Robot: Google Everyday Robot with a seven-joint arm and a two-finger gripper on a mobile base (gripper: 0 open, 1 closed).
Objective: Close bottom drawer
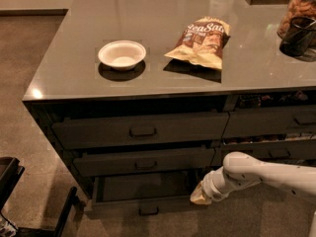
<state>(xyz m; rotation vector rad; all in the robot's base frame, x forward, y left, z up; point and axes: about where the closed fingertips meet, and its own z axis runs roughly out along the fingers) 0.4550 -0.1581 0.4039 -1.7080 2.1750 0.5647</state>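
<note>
The bottom drawer (143, 209) is the lowest of three wide dark-grey drawers in the left stack. It stands pulled out, its inside showing from above, with a low front and a small dark pull at centre. My gripper (199, 196) is on the end of the white arm coming in from the right. It hangs low at the drawer's right end, next to the front corner.
On the grey counter (74, 73) lie a white bowl (122, 54) and a chip bag (202, 41), with jars at the far right. The two upper drawers (140, 131) stick out slightly. A narrower drawer stack (276, 122) is to the right. Dark equipment (10, 181) stands at lower left.
</note>
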